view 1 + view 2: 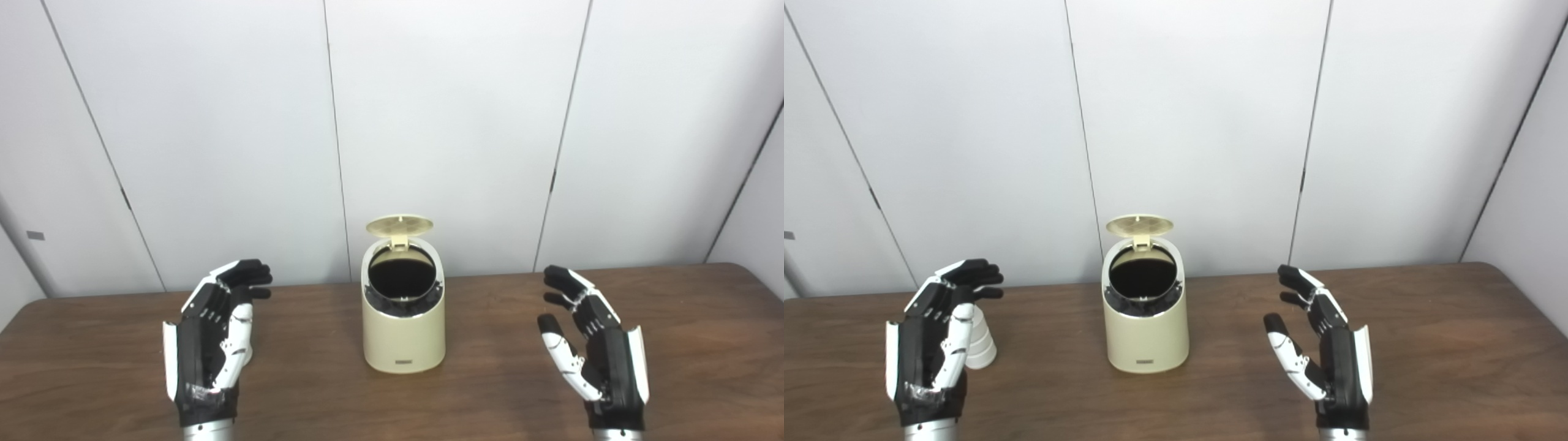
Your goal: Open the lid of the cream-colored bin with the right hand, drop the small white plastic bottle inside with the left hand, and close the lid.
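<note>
Wooden table (490, 392) bears the cream bin (404, 331), lid (399, 225) up, between empty spread left hand (211, 337) and right hand (591, 343).

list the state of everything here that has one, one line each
lid: flipped up, open
cream-colored bin: upright on the table, mouth uncovered, inside dark
small white plastic bottle: standing on the table, partly hidden behind the left hand
left hand: open, holding nothing
right hand: open, holding nothing

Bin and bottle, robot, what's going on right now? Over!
Left hand open, beside the white bottle, not holding it. Right hand open, clear of the bin. Lid up, opening dark. Nothing blocks the way.
</note>
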